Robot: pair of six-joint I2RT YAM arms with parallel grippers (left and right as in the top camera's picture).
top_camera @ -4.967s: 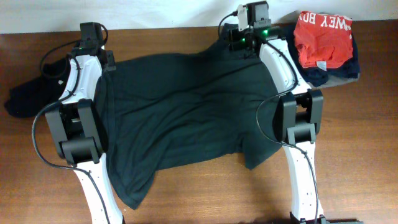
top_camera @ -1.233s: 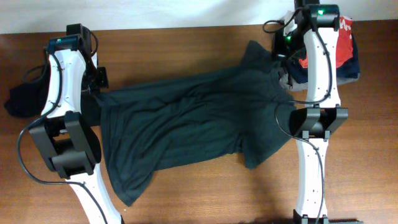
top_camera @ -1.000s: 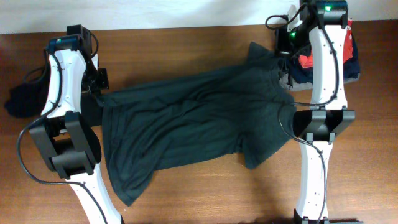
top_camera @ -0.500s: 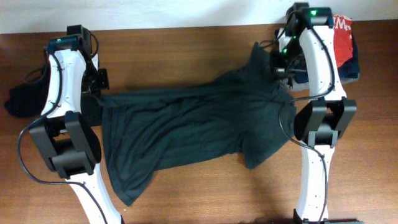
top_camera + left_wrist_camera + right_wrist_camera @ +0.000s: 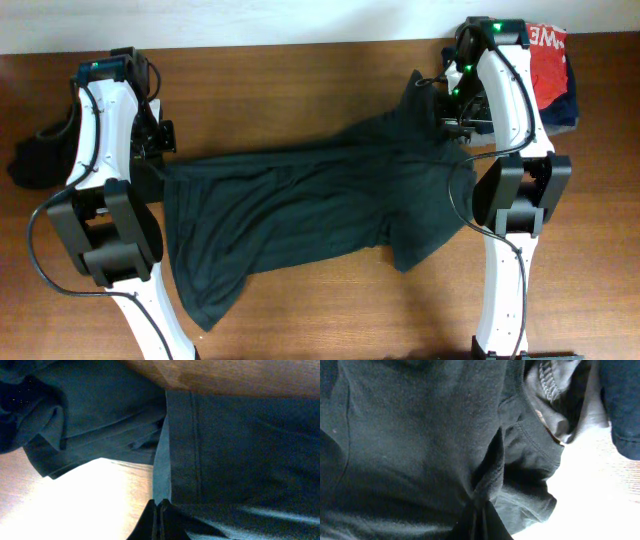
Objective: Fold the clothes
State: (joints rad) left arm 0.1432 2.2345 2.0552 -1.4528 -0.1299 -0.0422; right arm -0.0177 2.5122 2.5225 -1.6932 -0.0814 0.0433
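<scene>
A large dark green T-shirt (image 5: pixel 300 205) lies spread across the wooden table. Its far edge is held between my two grippers. My left gripper (image 5: pixel 158 148) is shut on the shirt's hem at the left side; in the left wrist view the fingertips (image 5: pixel 160 510) pinch the hemmed edge (image 5: pixel 182 445). My right gripper (image 5: pixel 447 112) is shut on bunched cloth at the shirt's far right corner, and the right wrist view shows the closed gripper (image 5: pixel 481 507) under a gathered fold (image 5: pixel 492 465). The near sleeve (image 5: pixel 205 300) trails toward the front.
A second dark garment (image 5: pixel 35 160) lies crumpled at the table's left edge, behind my left arm. At the far right corner sits a pile of clothes: a red one with white lettering (image 5: pixel 548 65) on top of navy cloth (image 5: pixel 560 108).
Both grippers have drawn the shirt's far edge toward the front. The right gripper came forward and right; the left one shifted a little forward. The far edge now bends up to a peak at the right.
</scene>
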